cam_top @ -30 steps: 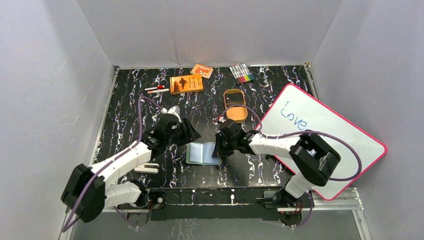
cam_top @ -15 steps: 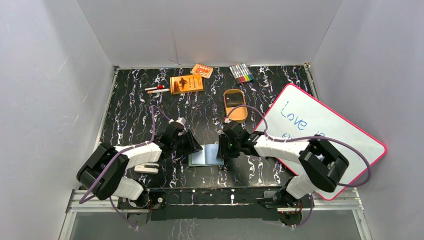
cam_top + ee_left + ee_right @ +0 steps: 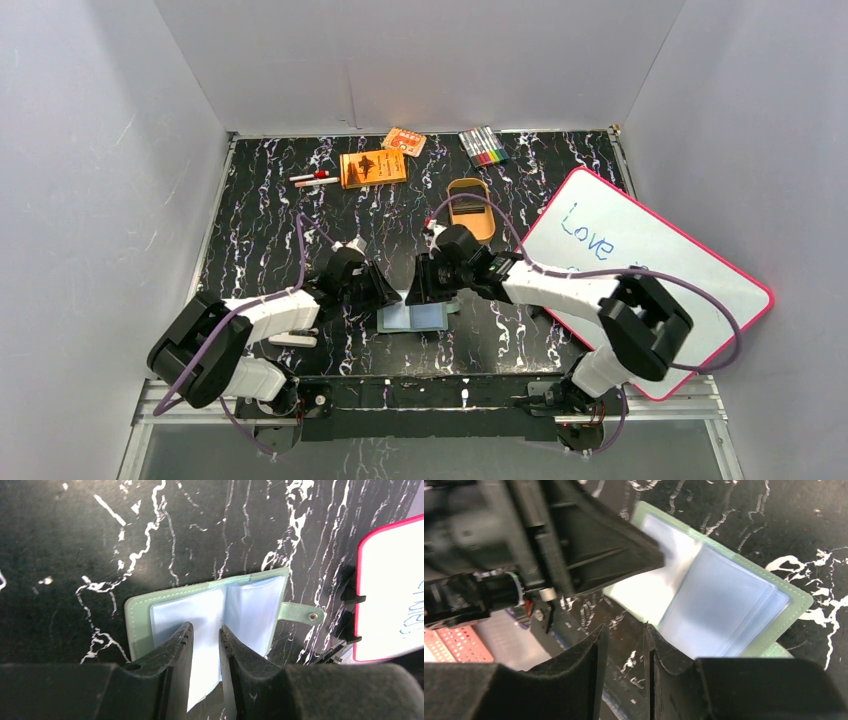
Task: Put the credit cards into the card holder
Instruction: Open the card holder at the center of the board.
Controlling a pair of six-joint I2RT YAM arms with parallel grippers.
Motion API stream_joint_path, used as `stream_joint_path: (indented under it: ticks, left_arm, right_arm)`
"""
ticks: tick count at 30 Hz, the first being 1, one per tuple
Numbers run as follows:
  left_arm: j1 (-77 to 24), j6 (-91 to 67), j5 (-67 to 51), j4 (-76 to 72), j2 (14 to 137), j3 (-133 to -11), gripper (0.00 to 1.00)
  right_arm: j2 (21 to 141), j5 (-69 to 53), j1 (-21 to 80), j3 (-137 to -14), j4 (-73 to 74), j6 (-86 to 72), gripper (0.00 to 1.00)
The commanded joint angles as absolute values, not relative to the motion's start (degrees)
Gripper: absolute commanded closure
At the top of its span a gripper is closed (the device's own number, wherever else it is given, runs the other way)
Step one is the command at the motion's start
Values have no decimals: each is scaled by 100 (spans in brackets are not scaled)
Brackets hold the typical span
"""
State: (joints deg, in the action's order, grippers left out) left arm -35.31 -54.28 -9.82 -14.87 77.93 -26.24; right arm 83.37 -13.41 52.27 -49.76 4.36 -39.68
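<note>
The sage-green card holder [image 3: 415, 318] lies open on the black marbled table, pale blue sleeves up. It also fills the left wrist view [image 3: 250, 605], snap tab [image 3: 300, 614] to the right, and the right wrist view [image 3: 724, 600]. My left gripper [image 3: 385, 293] is low at its left edge, jaws [image 3: 205, 627] narrowly open with a sleeve showing between them. My right gripper [image 3: 425, 285] hangs over its far edge, open [image 3: 624, 627], with table between the fingers. A thin dark edge lies along one right finger [image 3: 645, 640]; I cannot tell if it is a credit card.
A pink-framed whiteboard [image 3: 640, 270] leans at the right. A golden oval tin [image 3: 470, 212] sits behind the grippers. An orange booklet [image 3: 373, 167], an orange pack [image 3: 404, 141], markers [image 3: 483, 146] and pens [image 3: 313, 179] line the back. A white object [image 3: 291, 338] lies front left.
My right gripper opened and rose from the card holder's right side. My left arm came down to the holder's left edge and its jaws narrowed. The holder slid slightly nearer.
</note>
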Motion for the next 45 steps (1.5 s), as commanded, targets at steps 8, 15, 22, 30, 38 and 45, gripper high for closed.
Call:
stream_joint_path:
  ticks: [8,15,22,30,38,45]
  left_arm:
    - [-3499,-5493,-814,-1480,7570,-2383,76]
    - [-3498,-5581,-887,-1623,7786,-2244,77]
    - [-3498,-5537,-762,-1441,7620,-2250,77]
    - [-3503,-5572,-668,-1320,7464,-2171,77]
    - [-3498,-5478,-656,-893,6913,-2472,57]
    - [-3500,-5392,-594,-511,6478,-2784,41]
  right_arm:
    - [9149,-687,5129,-4281,-293,-4516,63]
    - [9244,-317,5114,-3776,-212,-4771,64]
    - [8714,97,5107,-3716,287,-4725,56]
    - [8290,176,4978,-3696,673,-4627,54]
    - [7512,661,4974,-4943,1652,-4001,50]
    - [7349,1280,4546,-5919,1575,-3633,37]
